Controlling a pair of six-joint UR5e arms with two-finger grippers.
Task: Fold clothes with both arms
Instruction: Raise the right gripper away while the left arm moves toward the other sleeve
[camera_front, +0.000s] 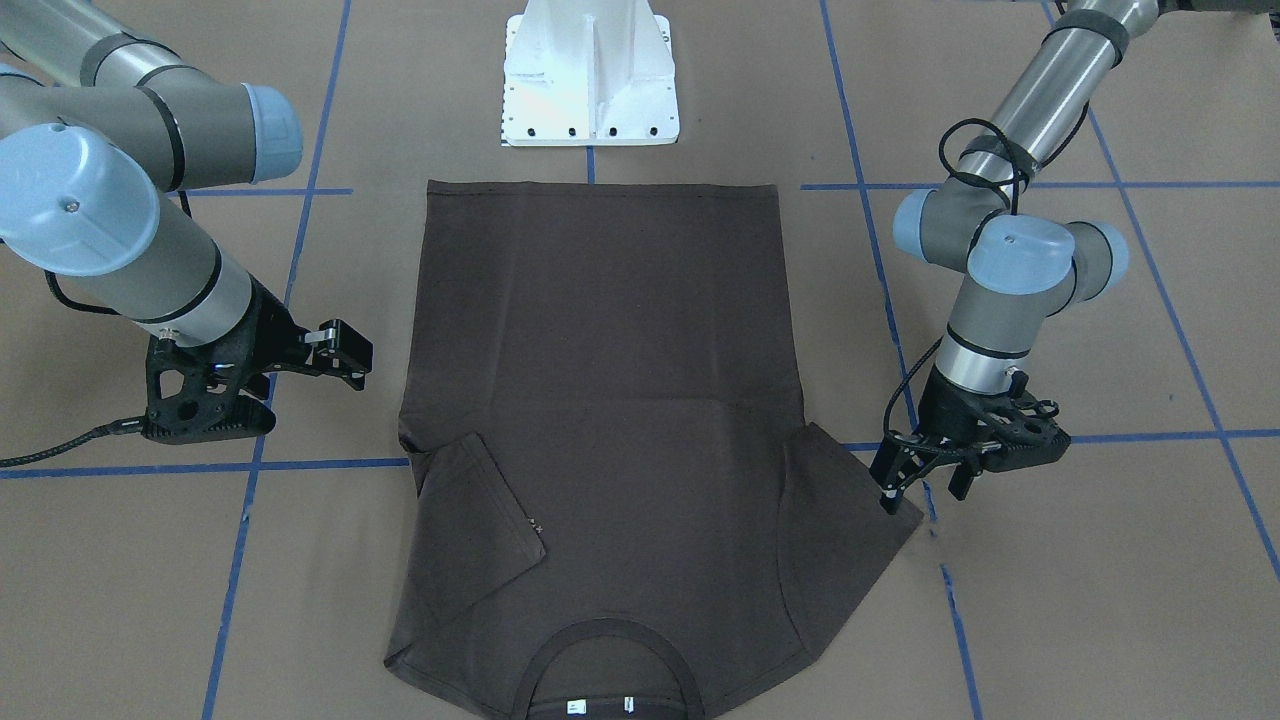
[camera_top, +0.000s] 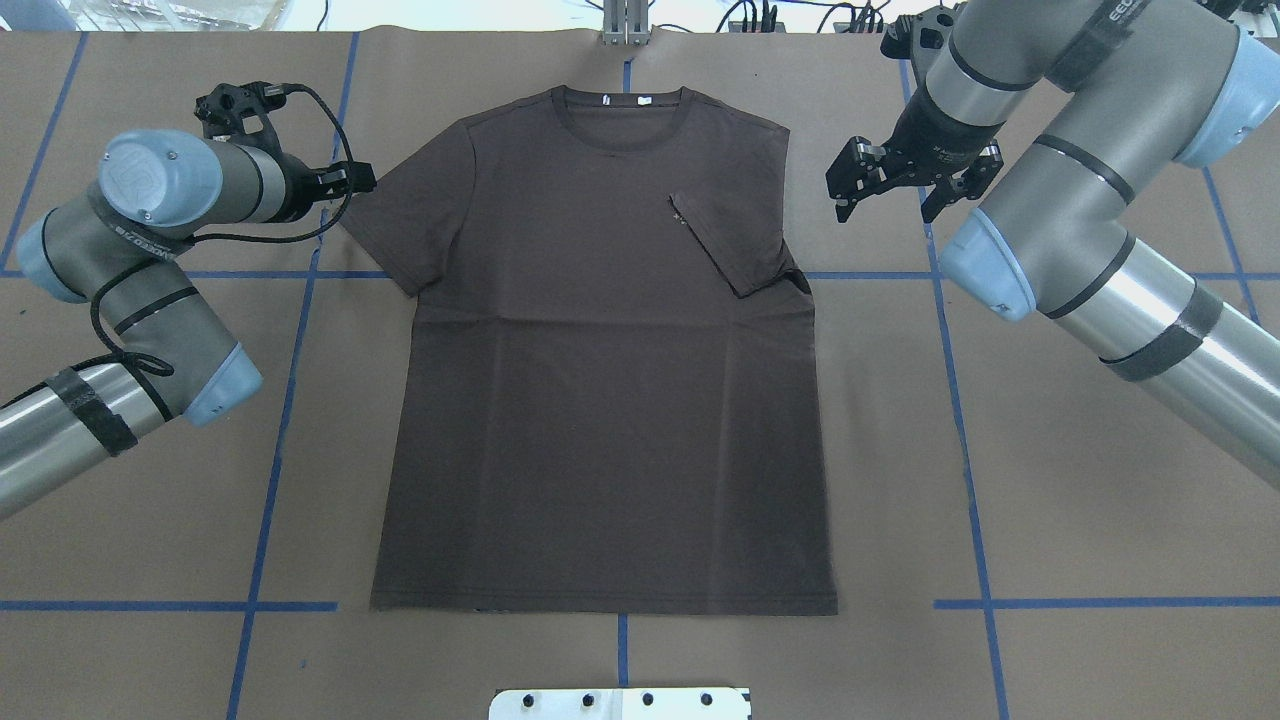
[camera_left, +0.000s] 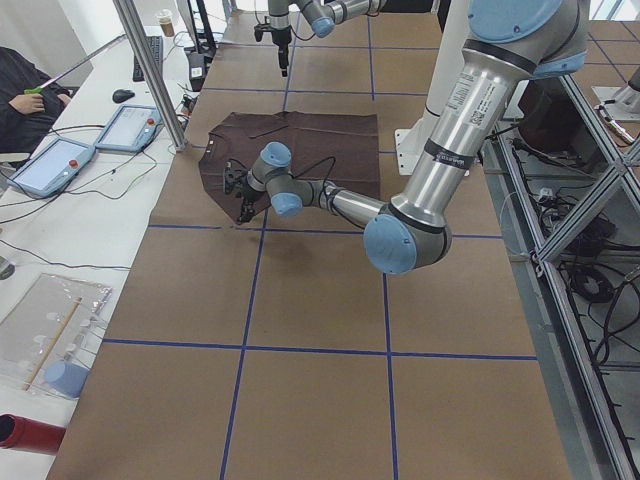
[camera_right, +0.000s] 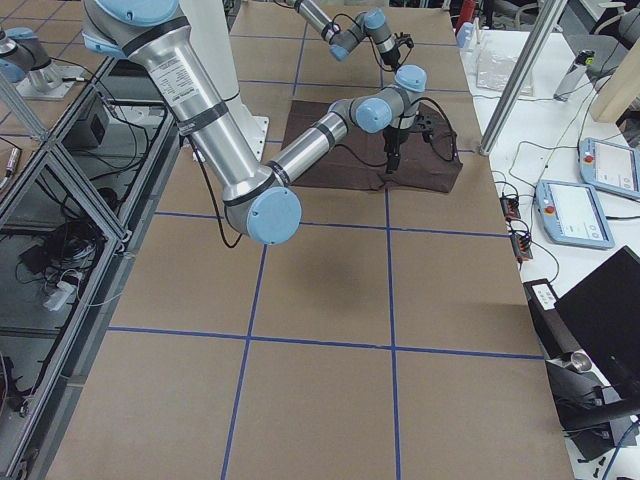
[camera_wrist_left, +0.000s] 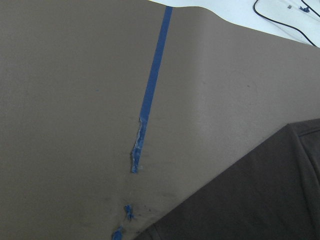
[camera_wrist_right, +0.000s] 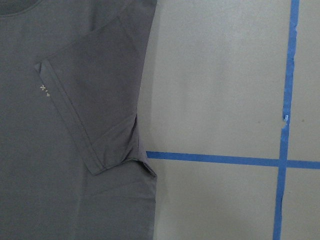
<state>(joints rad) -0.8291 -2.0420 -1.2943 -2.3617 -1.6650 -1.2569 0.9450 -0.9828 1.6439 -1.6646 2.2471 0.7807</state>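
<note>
A dark brown T-shirt (camera_top: 600, 380) lies flat and front up on the brown table (camera_top: 1050, 480), which is gridded with blue tape (camera_top: 270, 470). Its hem is nearest the robot's white base (camera_front: 590, 80) and its ribbed collar (camera_top: 620, 100) is at the far side. The sleeve on the robot's right (camera_top: 735, 235) lies turned in over the chest, with small pale lettering (camera_wrist_right: 44, 89) just beside its corner. The sleeve on the robot's left (camera_top: 395, 220) lies spread out on the table. The left gripper (camera_front: 920, 498) hangs low at that spread sleeve's outer edge with its 2 fingers apart, 1 fingertip (camera_front: 886, 500) at the cloth's edge, gripping nothing. The right gripper (camera_top: 888, 205) hovers just beside the turned-in sleeve, clear of the shirt, its fingers also spread and empty.
</note>
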